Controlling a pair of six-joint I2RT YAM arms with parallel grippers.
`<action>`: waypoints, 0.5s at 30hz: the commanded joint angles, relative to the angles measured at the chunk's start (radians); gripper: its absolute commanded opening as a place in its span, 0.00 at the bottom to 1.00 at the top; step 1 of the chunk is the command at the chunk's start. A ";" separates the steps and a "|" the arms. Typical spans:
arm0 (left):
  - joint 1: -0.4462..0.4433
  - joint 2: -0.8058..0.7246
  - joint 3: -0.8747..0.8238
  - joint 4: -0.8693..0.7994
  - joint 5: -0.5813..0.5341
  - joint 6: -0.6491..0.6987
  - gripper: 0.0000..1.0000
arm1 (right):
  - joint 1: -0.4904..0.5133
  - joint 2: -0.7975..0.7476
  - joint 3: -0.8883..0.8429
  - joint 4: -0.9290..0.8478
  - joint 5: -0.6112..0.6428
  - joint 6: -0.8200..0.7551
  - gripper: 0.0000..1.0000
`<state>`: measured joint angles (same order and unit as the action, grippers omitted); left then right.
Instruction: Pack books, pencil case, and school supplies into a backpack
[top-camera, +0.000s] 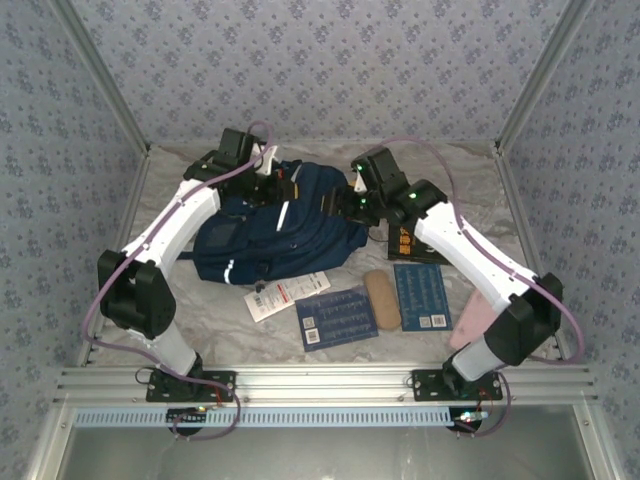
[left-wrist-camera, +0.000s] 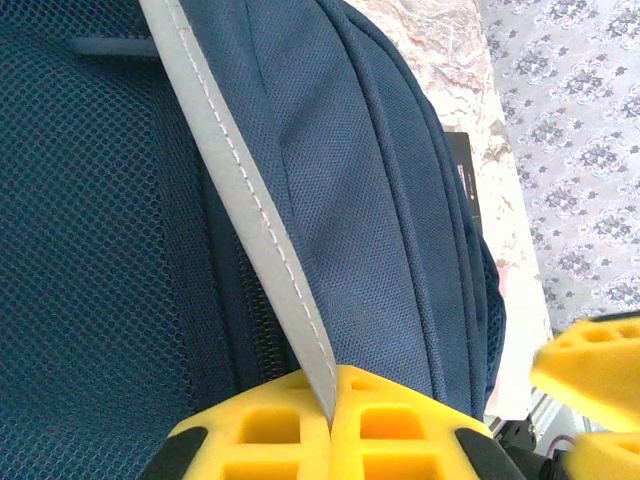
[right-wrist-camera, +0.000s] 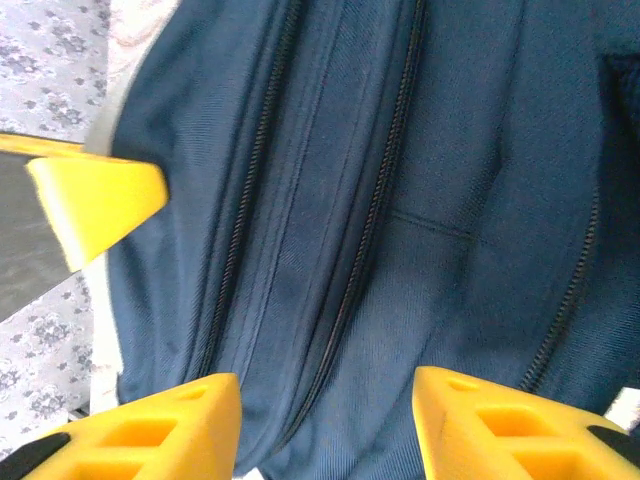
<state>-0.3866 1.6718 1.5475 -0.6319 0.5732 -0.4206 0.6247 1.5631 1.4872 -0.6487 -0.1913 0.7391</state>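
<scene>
While the navy backpack (top-camera: 280, 230) lies flat toward the far middle of the table (top-camera: 460, 175), the left gripper (left-wrist-camera: 330, 395) sits at its far left edge. Its yellow fingers are pressed together on the bag's white stripe (left-wrist-camera: 255, 215), which runs pinched between them. The right gripper (right-wrist-camera: 325, 410) is at the bag's far right side, near the left gripper. Its jaws stand apart over the blue fabric, with 2 zippers (right-wrist-camera: 375, 200) running between the fingers, and they have hold of nothing that can be seen. Whether the fingertips touch the cloth cannot be told. The loose things lie on the near side of the bag. A white packet (top-camera: 287, 296) with red print is just beside the bag's near edge, with a dark blue book (top-camera: 335, 318) to its right. The tan pencil case (top-camera: 382, 298) is right against that book's right edge, and another dark blue book (top-camera: 422, 295) lies just right of the case. A black book (top-camera: 405, 243) with yellow lettering lies beside the bag's right side, partly under the right arm. A pinkish book (top-camera: 468, 320) lies at the near right, partly hidden by the lower part of that arm.
</scene>
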 joint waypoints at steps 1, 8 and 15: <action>-0.012 -0.055 0.015 0.096 0.075 0.002 0.00 | 0.006 0.033 0.015 0.043 -0.025 0.043 0.49; -0.027 -0.053 0.009 0.106 0.092 0.006 0.00 | 0.023 0.118 -0.001 0.172 -0.054 0.099 0.45; -0.029 -0.045 0.003 0.126 0.112 -0.013 0.00 | 0.032 0.158 -0.029 0.233 -0.068 0.128 0.16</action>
<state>-0.3988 1.6718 1.5249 -0.6193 0.5735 -0.4252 0.6449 1.7073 1.4792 -0.5049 -0.2234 0.8349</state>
